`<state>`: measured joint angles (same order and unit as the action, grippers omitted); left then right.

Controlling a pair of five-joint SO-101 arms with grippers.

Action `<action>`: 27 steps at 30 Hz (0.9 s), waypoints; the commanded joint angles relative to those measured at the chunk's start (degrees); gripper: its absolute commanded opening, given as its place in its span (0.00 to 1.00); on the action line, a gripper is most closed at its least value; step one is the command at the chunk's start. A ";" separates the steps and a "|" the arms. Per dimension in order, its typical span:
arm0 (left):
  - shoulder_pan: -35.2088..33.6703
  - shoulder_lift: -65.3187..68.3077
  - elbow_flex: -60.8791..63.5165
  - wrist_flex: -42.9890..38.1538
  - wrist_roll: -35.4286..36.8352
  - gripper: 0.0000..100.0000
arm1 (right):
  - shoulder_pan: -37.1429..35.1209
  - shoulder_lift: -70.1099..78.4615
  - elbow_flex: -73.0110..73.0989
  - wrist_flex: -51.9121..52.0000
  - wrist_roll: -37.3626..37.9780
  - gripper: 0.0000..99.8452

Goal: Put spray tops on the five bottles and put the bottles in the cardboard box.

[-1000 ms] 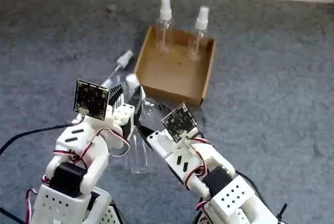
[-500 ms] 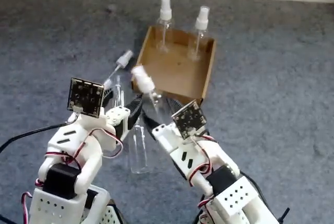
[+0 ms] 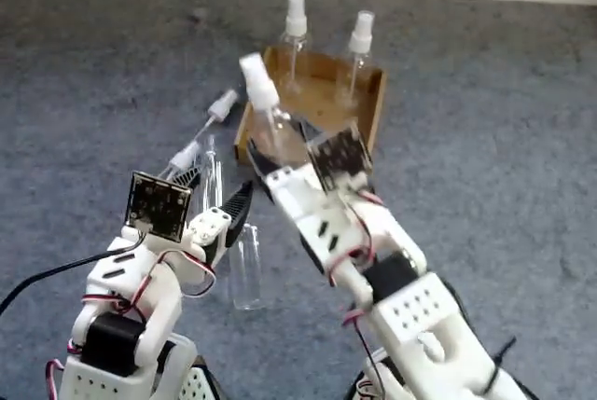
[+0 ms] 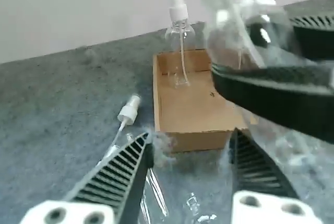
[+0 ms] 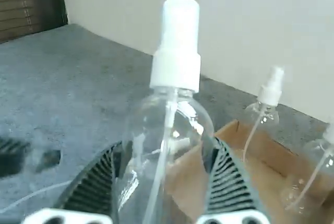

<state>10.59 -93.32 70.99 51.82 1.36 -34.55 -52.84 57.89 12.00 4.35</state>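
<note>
Over the near edge of the box (image 3: 326, 106), we grip the capped bottle (image 3: 268, 116) cap-up in our right claw (image 5: 166, 153), seemingly so it can go in standing; our left claw (image 3: 217, 198) hangs released above an uncapped bottle (image 3: 245, 268).

High view overhead; wrist views low, close, sharing cardboard box (image 4: 193, 104).

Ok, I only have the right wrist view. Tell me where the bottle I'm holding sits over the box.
Observer: From the high view, the capped bottle in the right gripper hangs over the cardboard box's near left corner, not its middle.
Operator: Now tell me what needs a top.
Observer: An uncapped bottle lies flat by the open left gripper.
Operator: Find me spare tops.
Observer: Two loose spray tops lie left of the box.
</note>
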 commanded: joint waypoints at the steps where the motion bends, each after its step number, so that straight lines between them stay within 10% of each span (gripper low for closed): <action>1: 3.12 1.36 -0.31 -1.58 -0.35 0.20 | 0.22 7.52 -10.95 -0.57 -0.88 0.00; 7: 6.55 1.80 -0.04 -1.58 -0.09 0.32 | -1.63 12.97 -17.36 4.62 -5.10 0.00; 27: -0.48 1.89 6.02 -12.66 -0.44 0.26 | -4.97 -6.02 -18.15 30.55 -2.37 0.00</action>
<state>12.09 -92.53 77.23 40.57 1.27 -41.41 -55.21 43.74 39.52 0.57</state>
